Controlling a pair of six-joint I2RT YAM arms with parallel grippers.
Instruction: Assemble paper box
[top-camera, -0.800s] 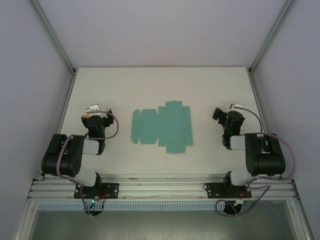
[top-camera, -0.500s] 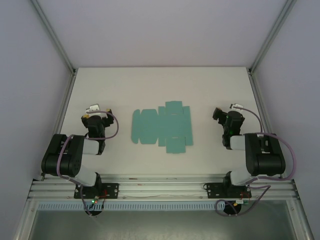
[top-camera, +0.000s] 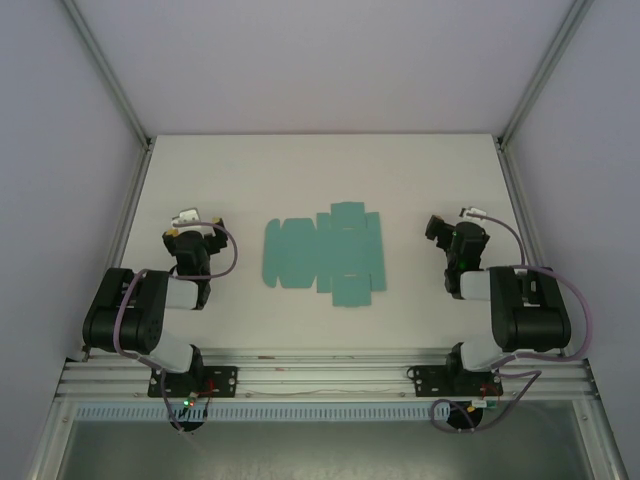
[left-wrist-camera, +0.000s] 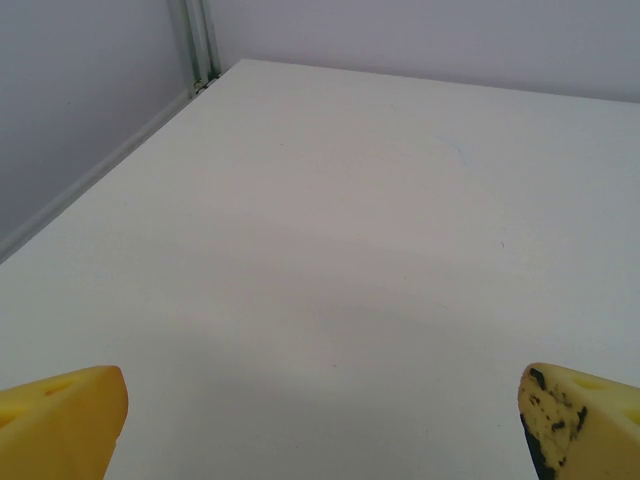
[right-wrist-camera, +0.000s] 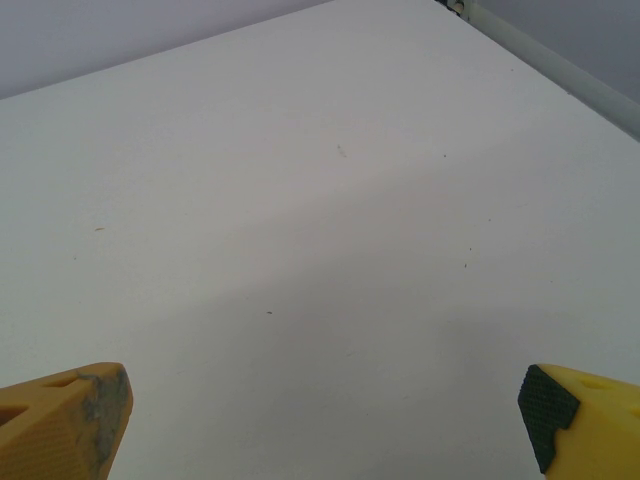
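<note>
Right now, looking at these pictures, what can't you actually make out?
1. Top view: the paper box lies flat; its creases and smaller flaps are too small to trace.
2. Left wrist view: fingers of the left gripper are cut off by the bottom edge.
3. Right wrist view: fingers of the right gripper, likewise cut off.

The left arm and the right arm are both folded low, elbows drawn back near their bases and wrists stretched forward. The left gripper and the right gripper point away from the bases. Each has its 2 yellow fingers spread wide, the left fingertips and right fingertips at the bottom corners of their wrist views.
</note>
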